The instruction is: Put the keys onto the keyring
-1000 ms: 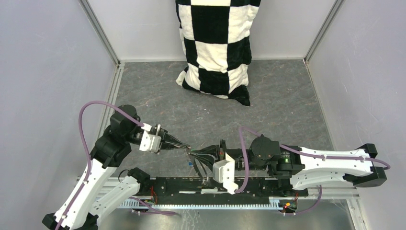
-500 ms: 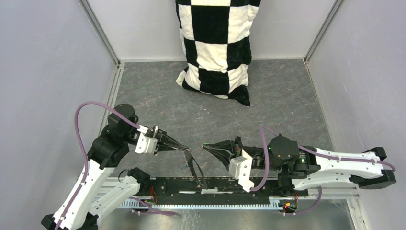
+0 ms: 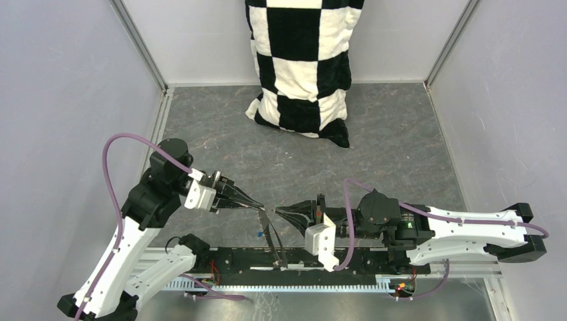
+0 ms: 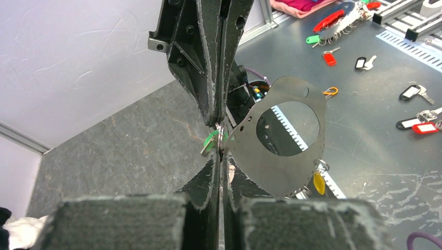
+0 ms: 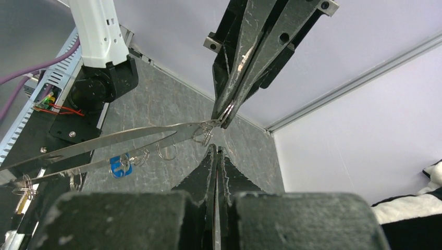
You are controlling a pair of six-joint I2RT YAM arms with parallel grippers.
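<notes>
In the top view the left gripper [image 3: 258, 206] sits left of centre in the lower half of the frame, pointing right, its jaws clenched on the top end of the keyring [image 4: 281, 174]. Its own wrist view shows the fingers pressed together with a thin silver ring nipped at their tips. The keyring is a dark grey flat plate-like loop with one large round hole and a few small punched holes. It hangs from that pinch and slants down to the right towards the black rail at the bottom of the top view. From the right wrist it shows edge-on, as two thin pale strips running from centre frame out to the left edge. Small wire rings [image 5: 167, 151] dangle under it. The green key [image 4: 210, 141] lies right at the pinch, just left of the fingertips. The blue key [image 5: 120, 165] hangs from a ring further down the strap. The yellow key [image 4: 318, 183] hangs at the loop's lower right edge. Just right of the left gripper's tips, near the centre of the top view, the right gripper [image 3: 278, 210] points left at them, jaws fully closed with nothing seen between them. Its tips are just beside the pinched ring, and whether they touch it cannot be told. At the upper right of the left wrist view, loose keys [image 4: 365, 62] with red, black, green and orange tags lie scattered on a grey surface. A black-and-white checkered cloth [image 3: 304, 60] hangs at top centre, its end resting on the grey table [image 3: 401, 134].
</notes>
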